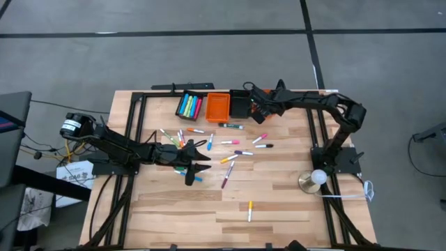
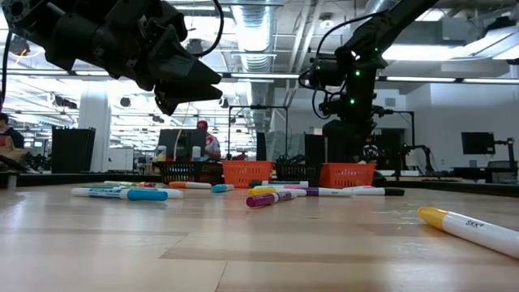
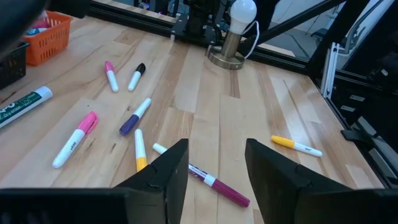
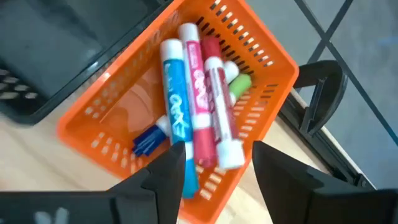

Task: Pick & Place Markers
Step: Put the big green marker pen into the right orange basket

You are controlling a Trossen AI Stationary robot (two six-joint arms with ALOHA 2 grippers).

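Spread apart and holding nothing at the right end effector (image 4: 214, 152), hanging just above an orange basket (image 4: 93, 118) at the far edge of the counter (image 1: 279, 202). Inside that basket, side by side: blue, pink, red and green markers (image 4: 199, 93). Just beside the basket, a black bin (image 4: 37, 68).

Spread apart and empty also at the left end effector (image 3: 216, 149), raised over the middle of the counter, not touching it. Just beyond its fingertips, flat on the wood, a magenta marker (image 3: 214, 183). Around it, scattered on the counter, many loose markers (image 1: 237, 152) in pink, purple, yellow, blue and orange. Well apart from this group, near the front edge, one yellow marker (image 1: 250, 209). Near the base of the right arm, a lamp (image 1: 317, 178) with a round bulb.
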